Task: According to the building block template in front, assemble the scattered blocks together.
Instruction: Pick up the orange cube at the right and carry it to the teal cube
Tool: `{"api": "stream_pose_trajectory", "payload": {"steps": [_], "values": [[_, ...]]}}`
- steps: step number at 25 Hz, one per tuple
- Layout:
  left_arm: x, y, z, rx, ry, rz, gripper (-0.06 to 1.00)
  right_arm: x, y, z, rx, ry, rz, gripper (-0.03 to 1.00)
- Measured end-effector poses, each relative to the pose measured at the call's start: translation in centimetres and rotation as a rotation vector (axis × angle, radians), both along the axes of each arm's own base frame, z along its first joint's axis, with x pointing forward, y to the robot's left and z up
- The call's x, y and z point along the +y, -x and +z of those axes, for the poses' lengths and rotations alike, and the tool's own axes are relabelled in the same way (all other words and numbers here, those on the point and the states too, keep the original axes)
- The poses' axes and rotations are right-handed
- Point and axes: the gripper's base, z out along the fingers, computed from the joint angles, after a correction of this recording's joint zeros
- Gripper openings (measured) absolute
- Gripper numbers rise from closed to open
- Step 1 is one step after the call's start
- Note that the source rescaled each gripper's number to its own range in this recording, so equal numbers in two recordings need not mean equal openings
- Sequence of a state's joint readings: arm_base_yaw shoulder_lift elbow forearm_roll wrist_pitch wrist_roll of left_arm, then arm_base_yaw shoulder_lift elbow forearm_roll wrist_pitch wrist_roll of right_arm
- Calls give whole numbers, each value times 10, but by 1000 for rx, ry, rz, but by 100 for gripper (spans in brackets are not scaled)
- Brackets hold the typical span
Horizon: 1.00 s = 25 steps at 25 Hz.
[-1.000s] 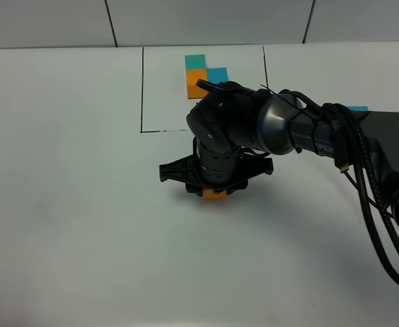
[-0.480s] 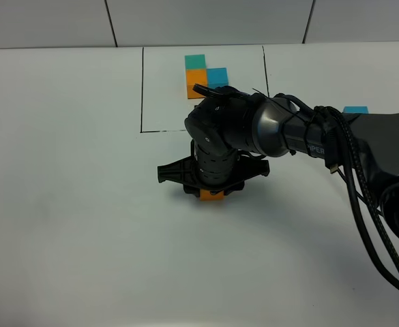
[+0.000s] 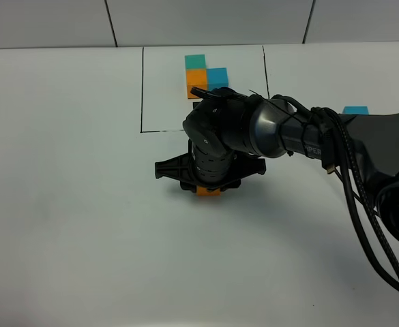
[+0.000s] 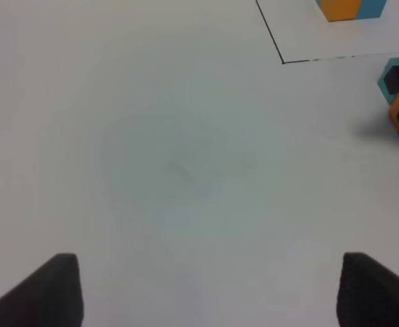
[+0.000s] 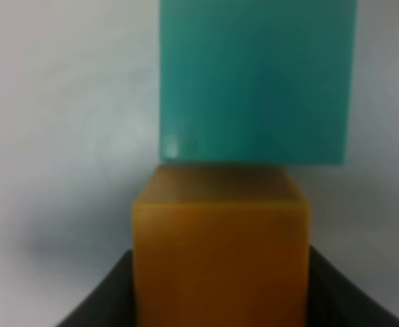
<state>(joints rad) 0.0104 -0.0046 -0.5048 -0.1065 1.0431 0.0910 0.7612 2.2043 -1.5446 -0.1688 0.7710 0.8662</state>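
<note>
The building block template [image 3: 204, 73] is a teal, orange and blue L inside a black drawn rectangle at the back. Its orange and blue cubes show in the left wrist view [image 4: 352, 8]. My right gripper [image 3: 208, 182] reaches across the middle, just in front of the frame, and is shut on the orange cube [image 3: 208, 191]. In the right wrist view the orange cube [image 5: 219, 252] sits between the fingers [image 5: 97, 303], up against the teal cube [image 5: 257, 82]. The arm hides the teal cube in the high view; it shows in the left wrist view [image 4: 392, 78]. The loose blue cube [image 3: 355, 110] lies far right. My left gripper [image 4: 213, 293] is open and empty.
The right arm and its cables [image 3: 363, 204] cross the right side of the white table [image 3: 69, 225]. The frame's front line [image 3: 161, 131] runs just behind the gripper. A wall [image 3: 49, 20] stands behind the table.
My right gripper has shifted a little left and toward the frame, carrying the orange cube with it.
</note>
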Motion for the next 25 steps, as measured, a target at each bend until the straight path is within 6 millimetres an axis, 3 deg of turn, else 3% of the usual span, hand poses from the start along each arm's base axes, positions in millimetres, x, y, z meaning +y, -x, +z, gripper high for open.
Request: {"api": "stream_pose_trajectory", "payload": {"steps": [25], "values": [[0, 0, 0, 0, 0, 0, 69, -1, 0, 0, -9, 17, -7, 2]]}}
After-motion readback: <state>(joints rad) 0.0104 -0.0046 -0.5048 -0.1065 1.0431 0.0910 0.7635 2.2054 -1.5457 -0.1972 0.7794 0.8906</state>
